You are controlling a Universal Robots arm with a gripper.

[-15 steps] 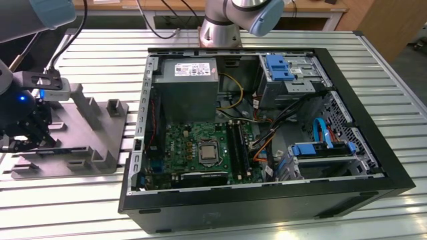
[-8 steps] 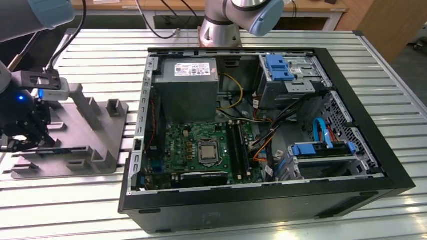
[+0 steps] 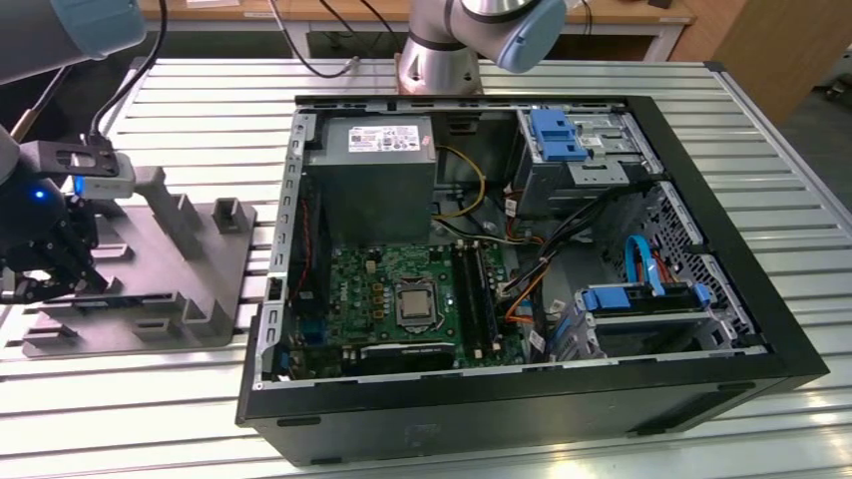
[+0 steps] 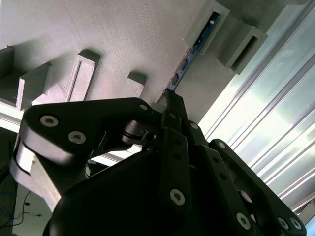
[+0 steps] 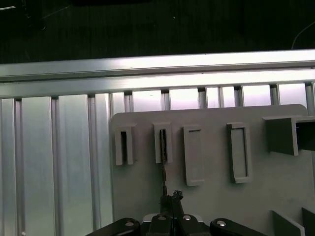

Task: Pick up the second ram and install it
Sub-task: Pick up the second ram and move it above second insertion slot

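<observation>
The second ram (image 4: 197,49) is a thin dark blue stick standing on edge in a slot of the grey holder block (image 4: 123,39). In the first wrist view the second ram (image 5: 163,164) shows edge-on as a thin dark line running from a slot down to my gripper (image 5: 170,199). My gripper (image 4: 172,98) has its black fingers together at the near end of the stick. In the exterior view my gripper (image 3: 60,284) sits low over the holder block (image 3: 160,289) at that view's far left, outside the computer case.
The open black computer case (image 3: 745,299) lies to the exterior view's right of the holder. Inside are the green motherboard (image 3: 366,289) with long black memory slots (image 3: 473,294), a power supply (image 3: 379,180), drive cages and loose cables. Everything rests on a ribbed aluminium table (image 5: 54,162).
</observation>
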